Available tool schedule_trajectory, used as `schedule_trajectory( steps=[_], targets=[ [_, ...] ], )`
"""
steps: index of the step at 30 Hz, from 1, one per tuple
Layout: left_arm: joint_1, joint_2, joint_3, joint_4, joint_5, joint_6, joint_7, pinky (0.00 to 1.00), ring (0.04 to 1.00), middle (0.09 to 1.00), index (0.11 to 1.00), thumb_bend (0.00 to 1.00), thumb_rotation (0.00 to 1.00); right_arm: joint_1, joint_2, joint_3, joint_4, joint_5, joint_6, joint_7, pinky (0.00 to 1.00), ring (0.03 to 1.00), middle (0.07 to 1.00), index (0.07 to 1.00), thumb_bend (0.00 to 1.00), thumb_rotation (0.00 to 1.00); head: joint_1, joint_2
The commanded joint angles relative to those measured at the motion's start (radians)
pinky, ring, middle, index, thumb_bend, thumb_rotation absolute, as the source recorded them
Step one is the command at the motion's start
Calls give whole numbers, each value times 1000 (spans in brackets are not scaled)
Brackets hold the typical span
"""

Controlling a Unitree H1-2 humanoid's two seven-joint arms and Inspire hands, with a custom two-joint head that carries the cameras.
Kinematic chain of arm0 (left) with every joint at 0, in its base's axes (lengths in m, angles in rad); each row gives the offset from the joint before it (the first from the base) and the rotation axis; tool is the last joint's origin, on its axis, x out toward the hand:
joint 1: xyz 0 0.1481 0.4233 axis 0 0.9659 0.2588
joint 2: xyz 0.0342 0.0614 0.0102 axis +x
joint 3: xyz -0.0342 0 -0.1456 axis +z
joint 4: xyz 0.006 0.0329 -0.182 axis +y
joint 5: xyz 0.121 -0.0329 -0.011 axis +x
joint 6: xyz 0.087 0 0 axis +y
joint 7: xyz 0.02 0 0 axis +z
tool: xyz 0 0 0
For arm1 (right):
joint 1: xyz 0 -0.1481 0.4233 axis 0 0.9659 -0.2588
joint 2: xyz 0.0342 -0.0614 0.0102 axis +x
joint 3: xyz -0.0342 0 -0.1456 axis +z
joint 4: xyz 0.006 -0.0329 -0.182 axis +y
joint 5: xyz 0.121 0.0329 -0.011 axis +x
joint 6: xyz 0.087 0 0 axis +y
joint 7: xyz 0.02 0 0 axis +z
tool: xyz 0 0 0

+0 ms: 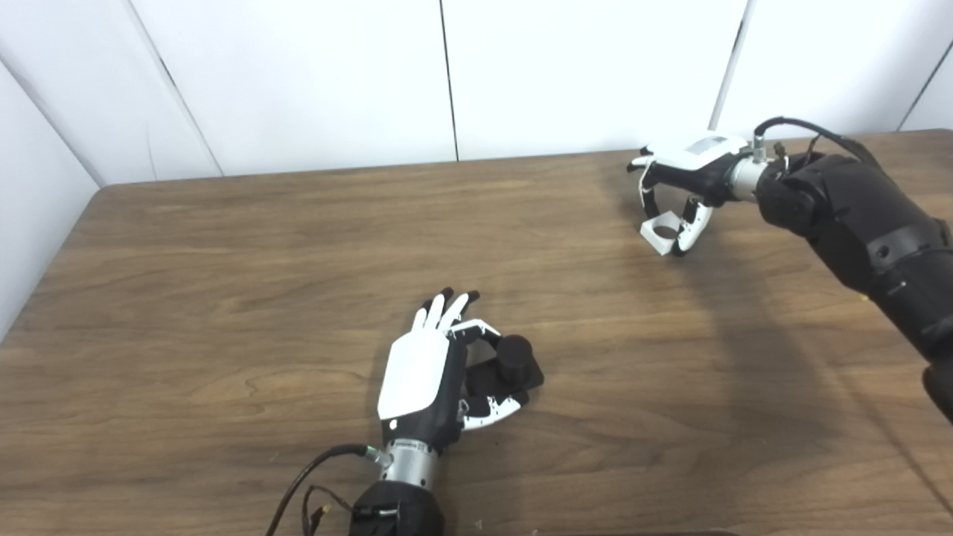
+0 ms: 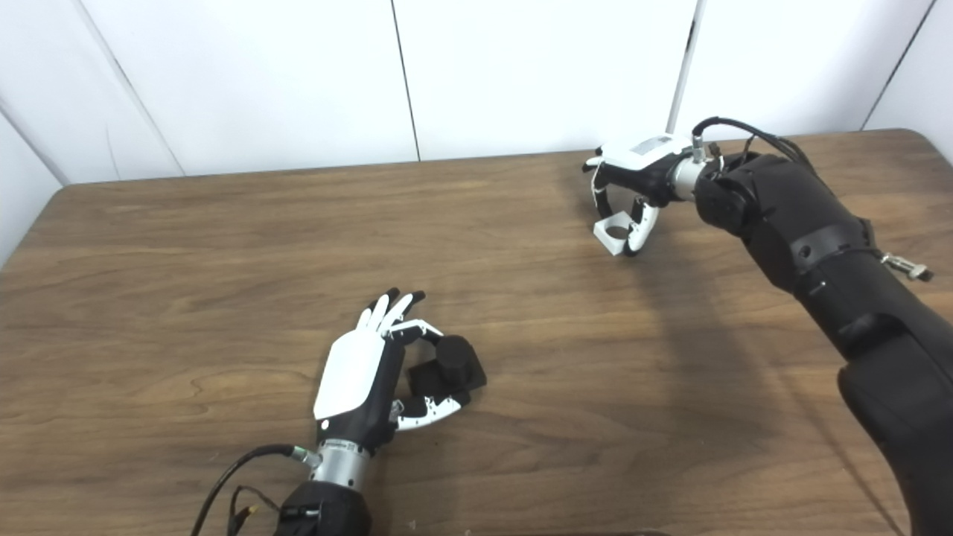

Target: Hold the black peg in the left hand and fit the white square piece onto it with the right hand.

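Note:
The black peg point(image 1: 515, 359), a short cylinder on a square black base, rests on the wooden table point(image 1: 223, 298) near the front middle. My left hand point(image 1: 421, 372) lies beside it on its left. One finger and the thumb curl around the peg and its base, and the other fingers point straight away. My right hand point(image 1: 689, 175) is at the far right of the table. It pinches the white square piece point(image 1: 661, 232), which has a round hole, between fingers and thumb, at or just above the tabletop. The piece also shows in the right eye view point(image 2: 615, 232).
White wall panels point(image 1: 447, 74) stand behind the table's far edge. The right forearm point(image 1: 856, 223) crosses the table's right side. A cable point(image 1: 313, 476) loops from the left wrist near the front edge.

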Motion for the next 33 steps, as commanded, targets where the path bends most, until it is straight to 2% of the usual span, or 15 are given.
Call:
schedule_trajectory(
  steps=[1,17,21,27,33],
  targets=[
    [10,-8,-12,-1,18,10,-10,1000,1000,932,493,516,57,-21,-3,4,2,-2,-13,9,1000,1000,944,491,525,143,0,1],
    [8,-9,-12,7,15,3,0,1000,1000,932,492,516,56,-23,-2,-6,13,7,-40,-16,986,1000,934,488,525,137,4,-2],
    [5,-8,-13,11,19,3,2,1000,1000,931,493,516,55,-16,-6,-23,-1,24,-35,-17,991,1000,931,488,525,137,5,-3],
    [5,-8,-14,7,23,16,-9,1000,1000,933,493,516,57,8,-20,-60,-72,43,-10,-1,995,1000,933,489,525,140,4,-3],
    [5,0,-14,5,22,15,-14,1000,1000,934,493,516,56,49,-40,-101,-219,61,34,59,1000,1000,945,490,525,142,2,-5]
  ],
)
